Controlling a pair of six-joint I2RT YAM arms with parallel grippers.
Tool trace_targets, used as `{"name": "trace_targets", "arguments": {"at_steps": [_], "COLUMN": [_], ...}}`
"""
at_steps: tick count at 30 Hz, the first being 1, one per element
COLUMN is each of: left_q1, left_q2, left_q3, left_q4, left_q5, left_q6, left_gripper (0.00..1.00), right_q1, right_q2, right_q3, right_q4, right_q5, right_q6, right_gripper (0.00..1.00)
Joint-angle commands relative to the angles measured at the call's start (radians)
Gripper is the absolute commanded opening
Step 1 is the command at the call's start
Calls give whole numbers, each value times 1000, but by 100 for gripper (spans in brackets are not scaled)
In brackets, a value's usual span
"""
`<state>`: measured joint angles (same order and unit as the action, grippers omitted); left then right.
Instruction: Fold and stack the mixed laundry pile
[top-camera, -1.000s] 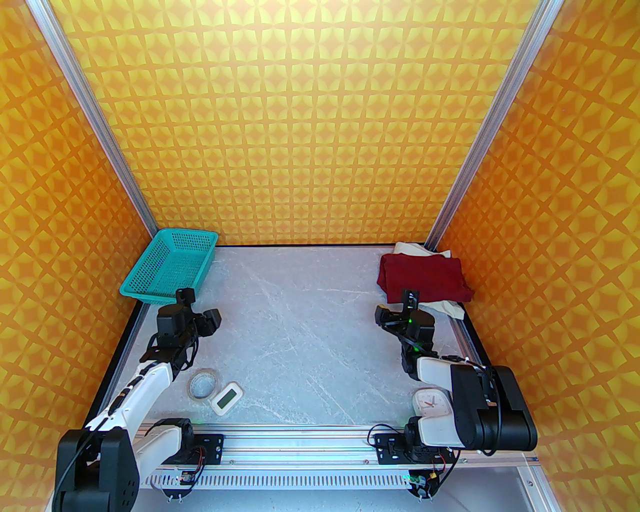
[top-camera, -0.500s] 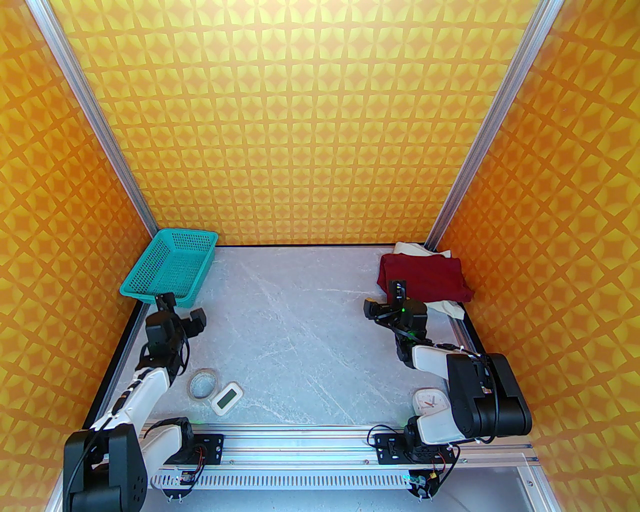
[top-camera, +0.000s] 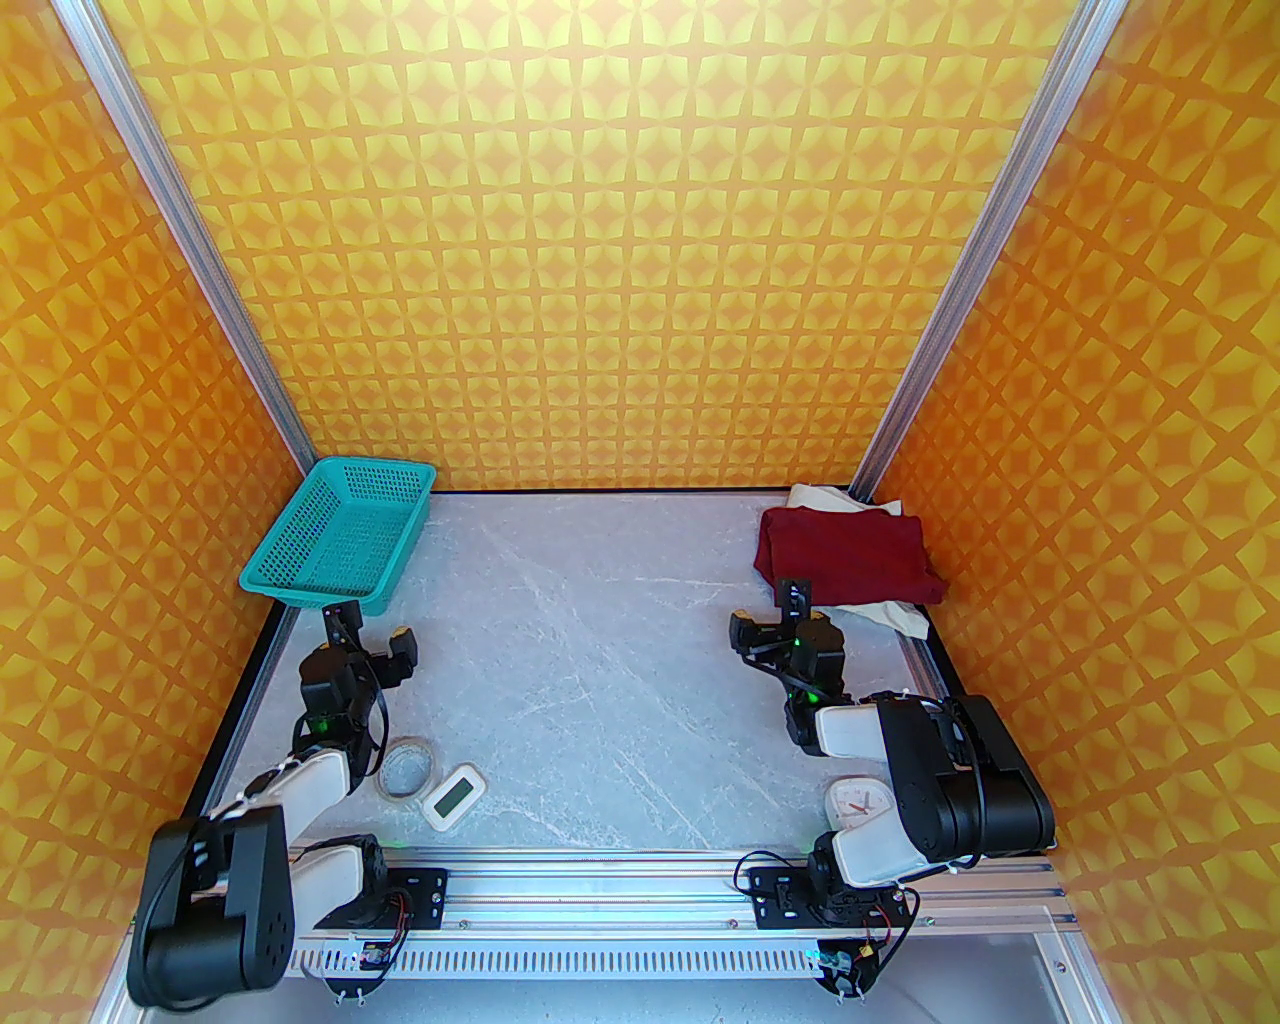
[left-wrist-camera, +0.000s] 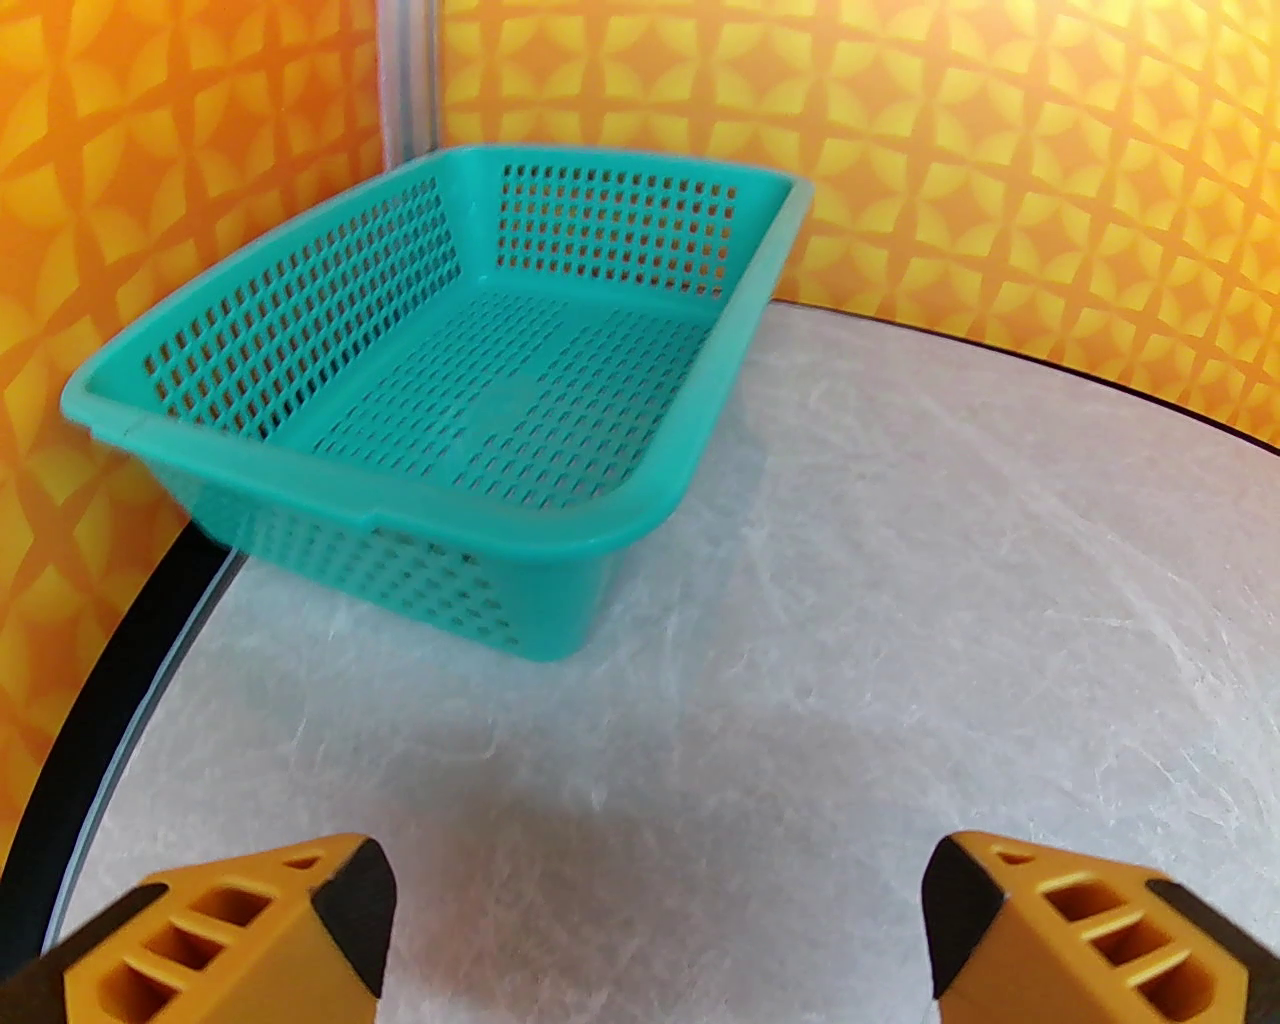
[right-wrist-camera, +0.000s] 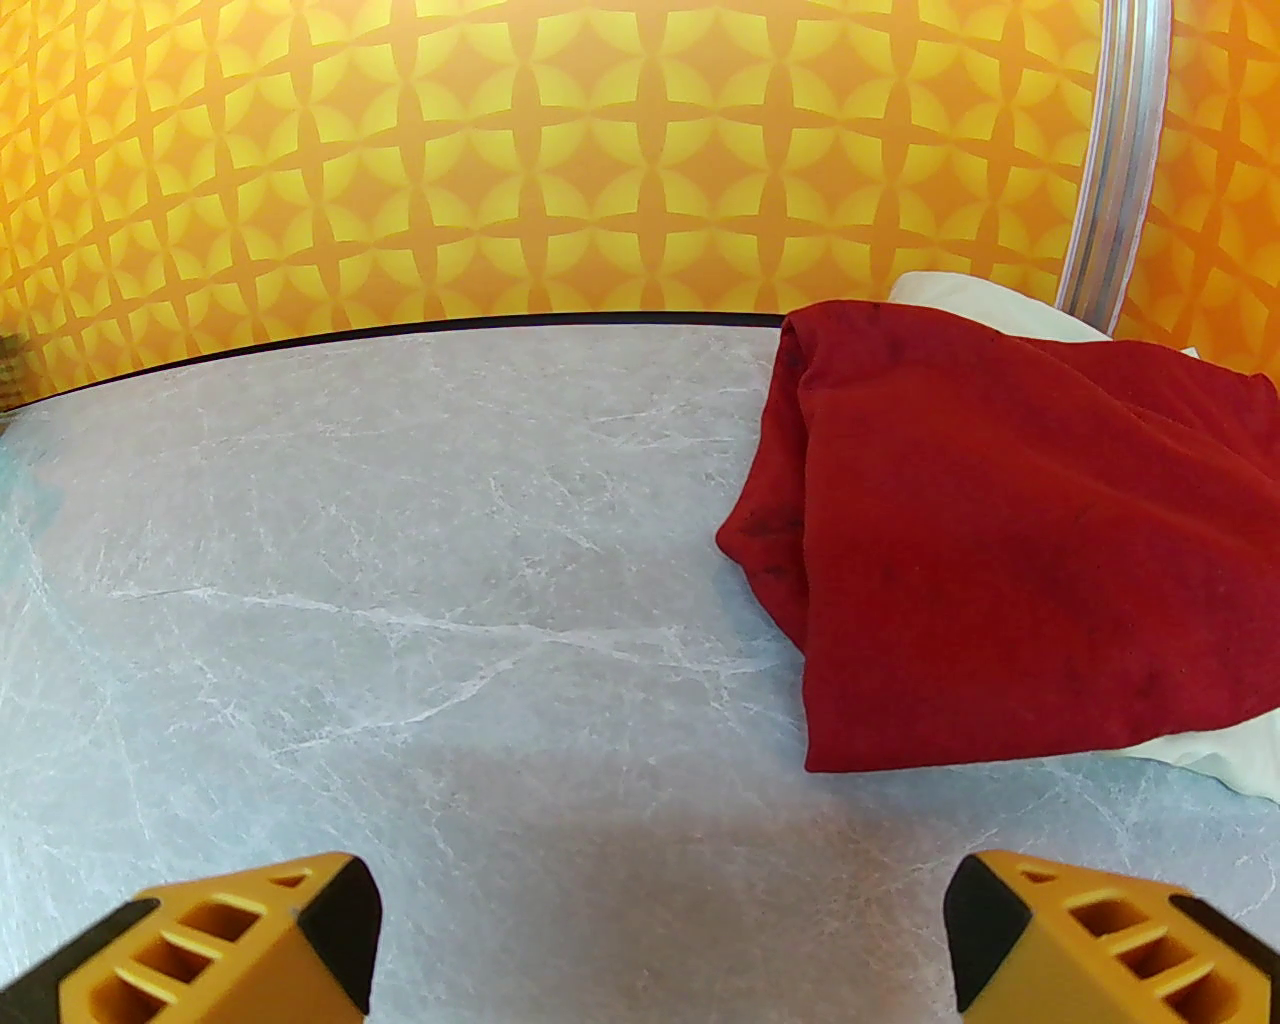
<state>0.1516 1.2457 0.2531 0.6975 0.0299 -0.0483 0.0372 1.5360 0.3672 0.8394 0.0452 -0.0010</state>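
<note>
**A:** Where's the laundry?

**B:** At the far right corner of the table (top-camera: 600, 620). The dark red T-shirt (top-camera: 850, 560) lies folded on the cream piece (top-camera: 885, 615), whose edges peek out beneath.

**A:** And the hands?

**B:** Both are released, grasping nothing. The right hand (top-camera: 770, 615) is just beside the stack, the left hand (top-camera: 370, 632) near the teal basket (top-camera: 340, 540).

**A:** Any advice?

**B:** It looks nearly finished, I'd judge. Keep the right hand clear of the shirt's near edge so nothing snags.
</note>
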Motion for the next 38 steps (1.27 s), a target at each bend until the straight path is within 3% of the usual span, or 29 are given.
{"name": "trace_targets", "arguments": {"at_steps": [1, 7, 11, 13, 15, 31, 34, 38], "left_q1": [6, 2, 2, -9, -47, -54, -59, -57], "left_q2": [87, 349, 325, 300, 304, 307, 304, 302], "left_q3": [19, -50, -9, 78, 128, 125, 101, 92], "left_q4": [189, 598, 492, 286, 193, 204, 246, 258], "left_q5": [90, 119, 112, 157, 156, 155, 251, 269], "left_q6": [3, -5, -8, 27, 76, 88, 127, 131], "left_gripper": [92, 98, 99, 99, 99, 99, 99, 99], "right_q1": [3, 3, 3, 3, 3, 7, 9, 9], "right_q2": [-18, -20, -19, -20, -19, -14, -15, -17], "right_q3": [18, 20, 20, 20, 19, 30, 31, 26], "right_q4": [10, 4, 3, 3, 3, -11, -12, -8], "right_q5": [-7, -10, -11, -10, -10, -2, 0, -4], "right_q6": [-9, -10, -10, -10, -10, -14, -14, -14], "right_gripper": [98, 98, 98, 99, 98, 99, 98, 98]}}
